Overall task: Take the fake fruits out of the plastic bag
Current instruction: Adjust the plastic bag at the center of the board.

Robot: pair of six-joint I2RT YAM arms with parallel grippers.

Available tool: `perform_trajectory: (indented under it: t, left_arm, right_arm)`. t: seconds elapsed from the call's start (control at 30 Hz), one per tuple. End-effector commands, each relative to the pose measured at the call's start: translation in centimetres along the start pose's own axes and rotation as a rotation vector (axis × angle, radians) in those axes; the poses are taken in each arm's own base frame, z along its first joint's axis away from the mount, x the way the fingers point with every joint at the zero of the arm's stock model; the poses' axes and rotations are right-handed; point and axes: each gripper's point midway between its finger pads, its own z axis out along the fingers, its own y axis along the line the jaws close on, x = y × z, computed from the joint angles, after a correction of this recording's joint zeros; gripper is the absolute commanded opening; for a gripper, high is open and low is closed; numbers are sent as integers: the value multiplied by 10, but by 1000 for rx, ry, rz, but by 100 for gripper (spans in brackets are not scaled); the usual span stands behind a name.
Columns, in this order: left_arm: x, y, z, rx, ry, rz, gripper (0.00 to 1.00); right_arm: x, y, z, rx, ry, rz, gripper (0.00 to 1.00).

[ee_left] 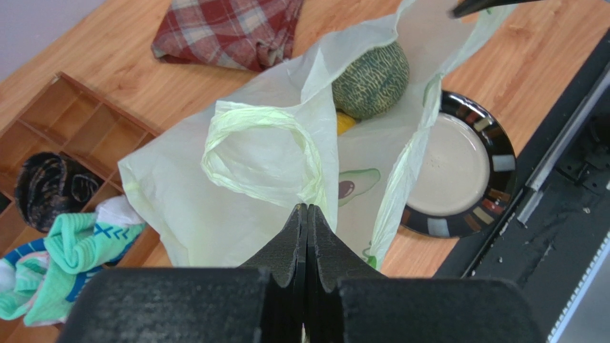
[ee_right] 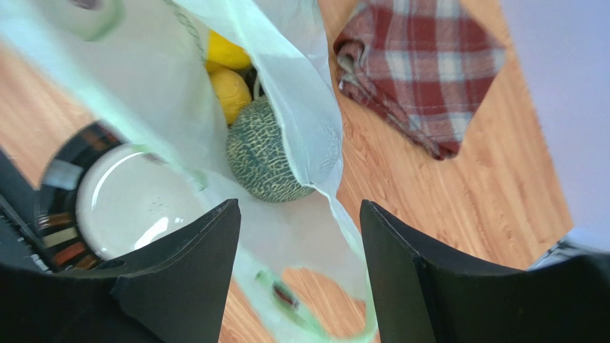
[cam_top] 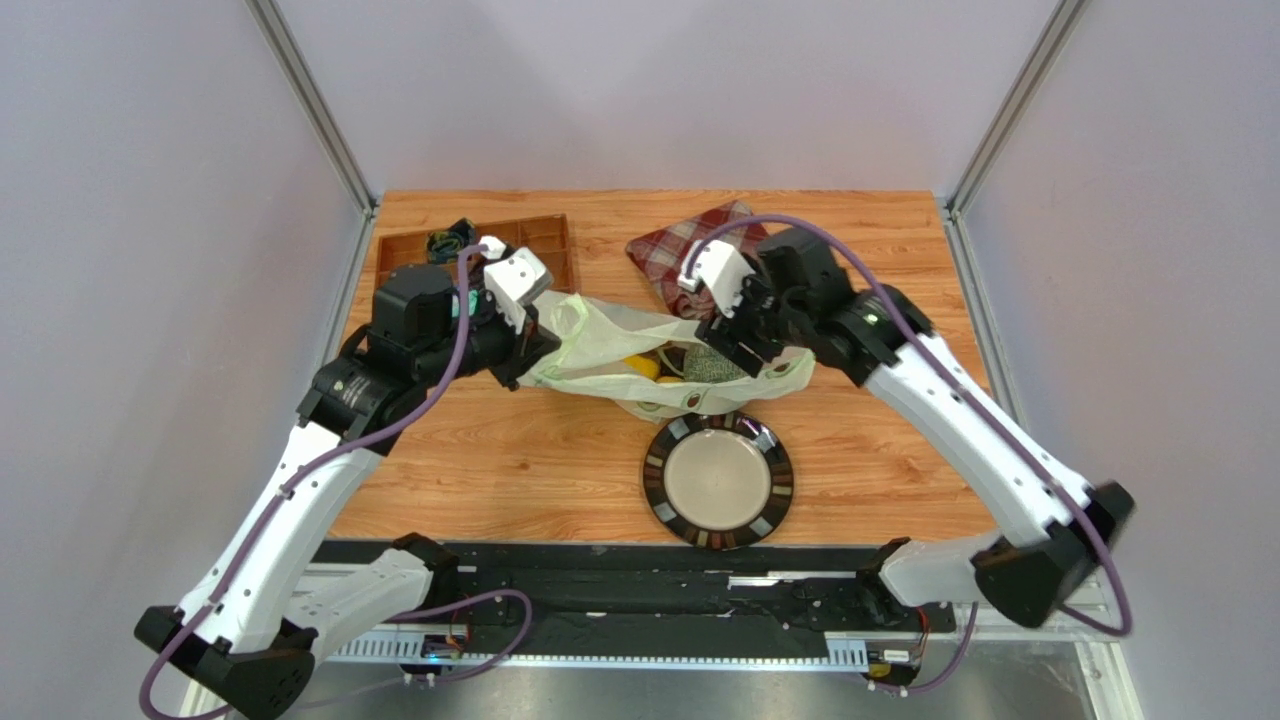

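Surroundings: dark-rimmed round plate (cam_top: 655, 477) before thin translucent plastic bag (cam_top: 601, 338); red plaid cloth (cam_top: 676, 248) behind; wooden compartment tray (cam_top: 406, 248) left.
Obstruction: bag film between fingers of spread right tool (ee_right: 298, 207), over netted grey-green melon (ee_right: 261, 153) inside.
Left tool (ee_left: 306, 214): pressed together, pinching bag.
Wrist views: right shows two yellow fruits (ee_right: 229, 93) beside melon; left, avocado print (ee_left: 358, 182).

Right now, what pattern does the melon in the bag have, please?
The melon: grey-green with pale netting; clearest from left wrist.
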Motion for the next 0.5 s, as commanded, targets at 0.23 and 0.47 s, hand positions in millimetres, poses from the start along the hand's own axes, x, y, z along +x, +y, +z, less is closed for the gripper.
perform_trajectory:
  t: [0.23,0.47]
  left_arm:
    - [41,11,-8,-32,82,30,0]
    - [21,30,1,-73,54,108,0]
  right_arm:
    - [51,-3,116,-30,181,-42,71]
    - [57,-72,145,286,220,-112,55]
